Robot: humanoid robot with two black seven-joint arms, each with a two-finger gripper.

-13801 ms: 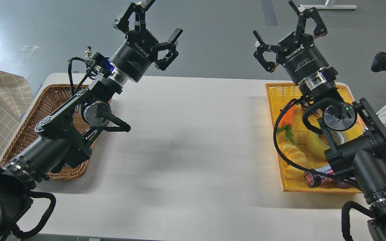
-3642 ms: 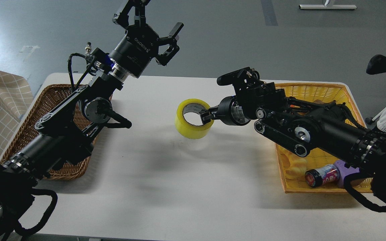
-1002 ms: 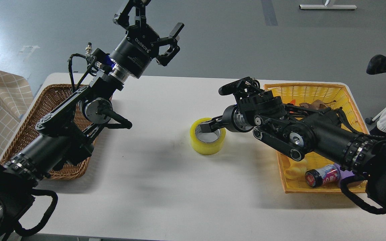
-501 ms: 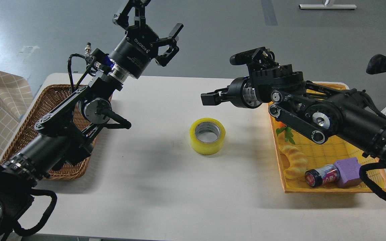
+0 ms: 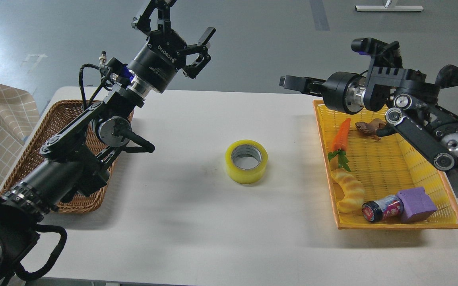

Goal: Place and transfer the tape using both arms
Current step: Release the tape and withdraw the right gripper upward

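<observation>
Right, tape (image 5: 247, 161) lies flat, core up, mid-table (image 5: 197, 222), alone between the two baskets, well apart from both grippers; I read that as the drop-off spot, reachable from either side. Yellow basket (image 5: 449, 188) at right holds toy bread (image 5: 347, 190), carrot (image 5: 341, 134), can (image 5: 381, 209), purple block (image 5: 415, 204). My right gripper (image 5: 288, 82) is raised over that basket's far-left corner, pointing left, seen edge-on, so I can't tell the finger state. My left gripper (image 5: 173, 29) is up beyond the far edge to the right of the wicker basket (image 5: 46, 135), fingers spread, holding nothing. Probably left picks next.
</observation>
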